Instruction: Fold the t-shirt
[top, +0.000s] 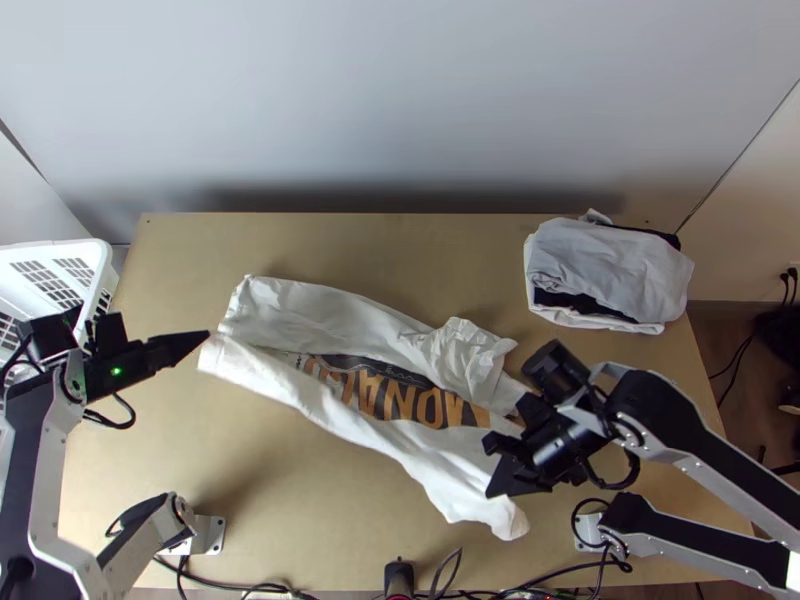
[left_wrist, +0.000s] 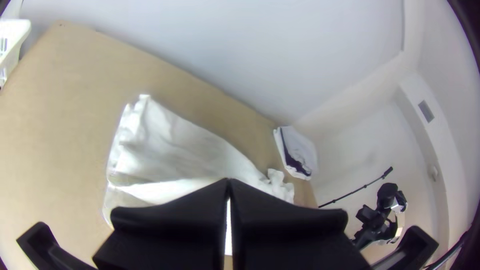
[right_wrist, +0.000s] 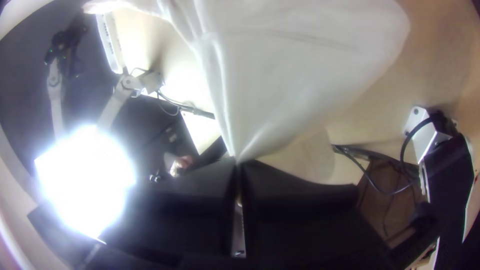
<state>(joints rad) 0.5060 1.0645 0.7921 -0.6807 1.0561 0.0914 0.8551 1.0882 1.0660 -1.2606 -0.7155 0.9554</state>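
Observation:
The white t-shirt (top: 300, 390) lies in a long slanting strip, its long edges turned inward around a dark print with orange letters; part is bunched at the upper right. My left gripper (top: 207, 335) is over the shirt's left end, its fingers together. In the left wrist view, the left gripper (left_wrist: 228, 181) is shut in front of the t-shirt (left_wrist: 175, 145), with no cloth seen pinched. My right gripper (top: 495, 488) is at the shirt's lower right end. In the right wrist view, the t-shirt (right_wrist: 300, 65) gathers into creases at the right gripper (right_wrist: 238, 161), shut on it.
A folded pile of grey, white and black cloth (top: 610, 270) is at the table's back right. A white basket (top: 100, 262) stands off the left edge. Cables (top: 250, 586) run along the near edge of the table (top: 180, 260). Bare wood lies behind and in front of the shirt.

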